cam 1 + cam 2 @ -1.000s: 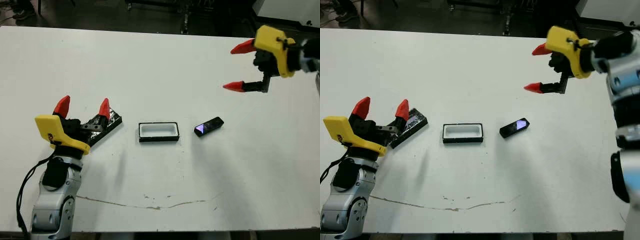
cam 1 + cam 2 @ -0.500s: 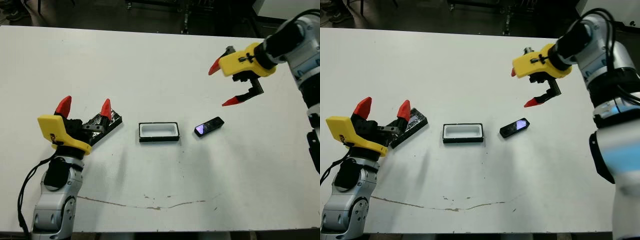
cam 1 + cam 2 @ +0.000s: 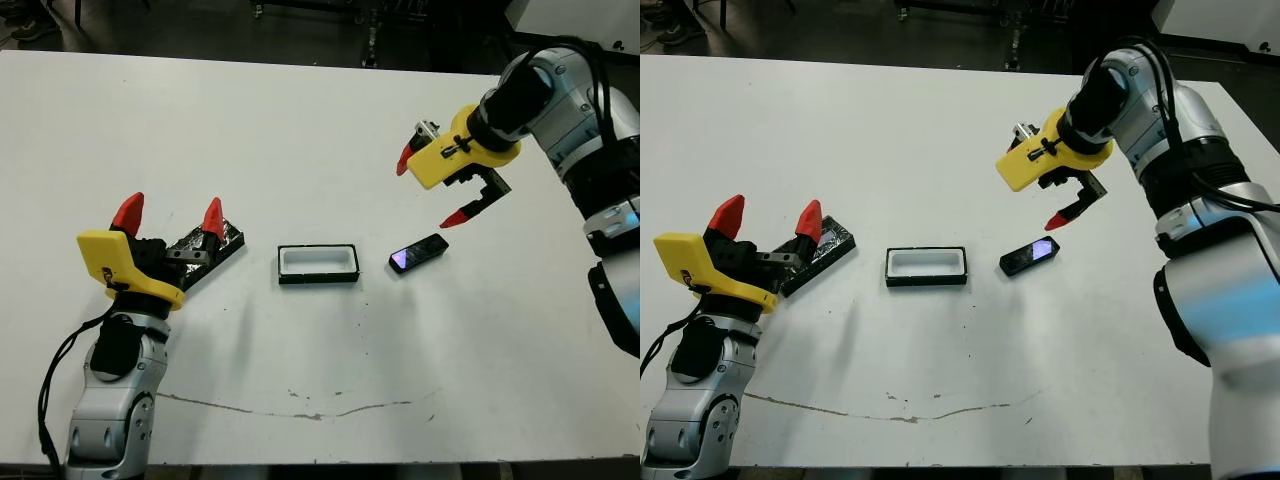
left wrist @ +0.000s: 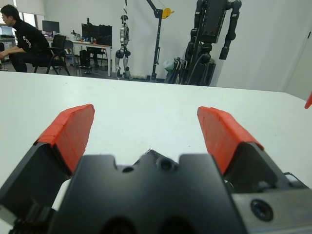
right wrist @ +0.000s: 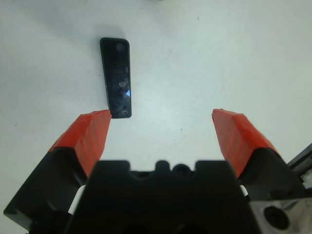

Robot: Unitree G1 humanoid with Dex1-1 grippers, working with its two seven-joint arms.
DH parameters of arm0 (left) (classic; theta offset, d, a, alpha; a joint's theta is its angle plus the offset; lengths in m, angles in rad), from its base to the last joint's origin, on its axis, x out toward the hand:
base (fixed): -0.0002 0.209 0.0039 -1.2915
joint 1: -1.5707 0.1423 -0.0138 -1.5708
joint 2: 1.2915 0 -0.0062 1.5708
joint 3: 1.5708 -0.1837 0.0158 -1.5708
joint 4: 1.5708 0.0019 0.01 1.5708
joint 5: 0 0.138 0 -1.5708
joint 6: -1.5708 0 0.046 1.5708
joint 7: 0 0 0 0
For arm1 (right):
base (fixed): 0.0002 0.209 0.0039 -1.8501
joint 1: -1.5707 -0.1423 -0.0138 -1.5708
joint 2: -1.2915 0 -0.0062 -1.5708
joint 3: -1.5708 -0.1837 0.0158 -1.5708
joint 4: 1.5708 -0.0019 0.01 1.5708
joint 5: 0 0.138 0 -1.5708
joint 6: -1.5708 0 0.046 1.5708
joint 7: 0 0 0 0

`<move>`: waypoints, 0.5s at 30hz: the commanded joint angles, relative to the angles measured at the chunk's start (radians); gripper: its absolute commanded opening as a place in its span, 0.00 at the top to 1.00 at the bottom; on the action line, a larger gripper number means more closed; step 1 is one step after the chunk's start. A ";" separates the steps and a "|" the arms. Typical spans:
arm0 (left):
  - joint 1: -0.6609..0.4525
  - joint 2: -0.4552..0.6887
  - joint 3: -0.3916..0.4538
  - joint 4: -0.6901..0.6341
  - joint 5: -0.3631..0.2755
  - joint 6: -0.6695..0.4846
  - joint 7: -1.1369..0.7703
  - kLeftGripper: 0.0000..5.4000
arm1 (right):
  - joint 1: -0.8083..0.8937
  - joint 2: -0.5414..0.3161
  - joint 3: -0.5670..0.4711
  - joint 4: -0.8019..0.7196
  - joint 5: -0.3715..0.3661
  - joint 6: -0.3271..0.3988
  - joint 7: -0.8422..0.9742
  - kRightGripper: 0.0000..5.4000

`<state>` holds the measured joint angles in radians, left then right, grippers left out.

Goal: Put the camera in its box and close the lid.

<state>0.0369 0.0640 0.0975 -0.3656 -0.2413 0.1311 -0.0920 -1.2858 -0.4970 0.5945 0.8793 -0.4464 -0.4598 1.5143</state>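
Half the lid (image 3: 213, 248) (black) hides behind left gripper (image 3: 170, 216).

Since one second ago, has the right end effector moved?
Yes. The right end effector has come from the table's far right edge toward the camera, and now hovers open just beyond it.

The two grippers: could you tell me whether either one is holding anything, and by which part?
Nothing is held. The right gripper hangs open above the camera; the left gripper is open by the lid.
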 commanded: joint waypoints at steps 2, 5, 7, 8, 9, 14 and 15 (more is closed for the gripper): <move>0.000 -0.004 0.000 0.005 0.005 0.012 0.011 0.00 | 0.026 0.010 0.012 0.030 -0.007 -0.037 -0.008 0.00; 0.000 -0.003 0.000 0.007 0.003 0.009 0.009 0.00 | 0.031 0.018 0.009 0.055 -0.005 -0.024 -0.003 0.00; 0.000 -0.004 0.000 0.005 0.002 0.011 0.011 0.00 | 0.031 0.024 0.009 0.068 -0.006 -0.007 0.007 0.00; 0.001 -0.005 0.000 0.004 0.001 0.012 0.011 0.00 | 0.033 0.026 0.012 0.075 -0.009 -0.014 0.005 0.00; 0.001 -0.004 0.000 0.004 0.001 0.010 0.010 0.00 | 0.038 0.026 0.013 0.079 -0.011 -0.025 -0.001 0.00; 0.003 -0.004 0.000 0.002 0.003 0.013 0.013 0.00 | 0.052 0.023 0.021 0.085 -0.034 -0.039 -0.028 0.00; 0.003 -0.003 0.000 0.003 0.004 0.011 0.011 0.00 | 0.053 0.024 0.021 0.090 -0.036 -0.040 -0.029 0.00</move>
<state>0.0364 0.0626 0.0967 -0.3656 -0.2413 0.1313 -0.0858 -1.2449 -0.4695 0.6119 0.9583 -0.4758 -0.4958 1.4969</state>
